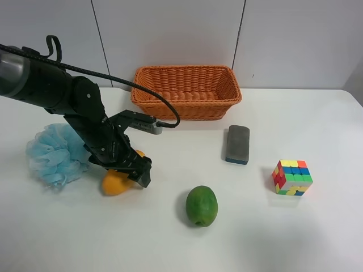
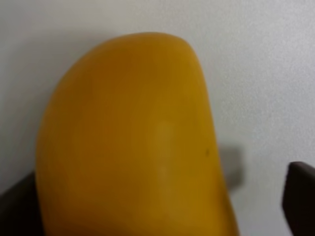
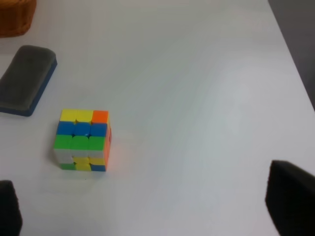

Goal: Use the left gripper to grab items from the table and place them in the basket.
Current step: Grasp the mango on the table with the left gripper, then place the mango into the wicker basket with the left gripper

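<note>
One apiece — basket (image 1: pixel 187 107), mango (image 1: pixel 116 184), green fruit (image 1: pixel 202 205), pouf (image 1: pixel 54 154), eraser (image 1: pixel 237 144), puzzle cube (image 1: pixel 292 177) (six in all).

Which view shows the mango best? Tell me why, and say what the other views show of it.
The left wrist view: the mango fills most of the frame, its yellow-orange skin close up. The exterior high view shows only part of it, the rest covered by the left gripper. The right wrist view shows none of it.
</note>
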Controlling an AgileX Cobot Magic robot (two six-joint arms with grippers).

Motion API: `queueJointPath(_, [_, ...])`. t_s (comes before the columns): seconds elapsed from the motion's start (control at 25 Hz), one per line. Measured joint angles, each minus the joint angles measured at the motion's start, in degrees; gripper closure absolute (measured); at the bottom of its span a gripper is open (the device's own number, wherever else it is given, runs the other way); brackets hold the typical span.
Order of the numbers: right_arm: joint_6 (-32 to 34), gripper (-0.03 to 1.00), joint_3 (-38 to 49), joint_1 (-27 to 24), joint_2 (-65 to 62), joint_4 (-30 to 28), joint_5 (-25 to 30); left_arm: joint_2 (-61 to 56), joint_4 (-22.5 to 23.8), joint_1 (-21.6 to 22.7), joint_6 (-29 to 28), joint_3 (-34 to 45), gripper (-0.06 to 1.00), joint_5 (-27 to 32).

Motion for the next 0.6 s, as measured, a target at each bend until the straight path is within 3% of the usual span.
queueJointPath(0.08, [0.0, -0.03, 0.0, 0.0, 0.0, 0.0, 0.0, 0.0, -0.05, 0.0, 0.08, 0.0, 0.34, 0.0])
queueJointPath(0.6, [0.0, -0.03, 0.0, 0.0, 0.0, 0.0, 0.0, -0.45, -0.05, 0.0, 0.24, 0.0, 0.32, 1.15])
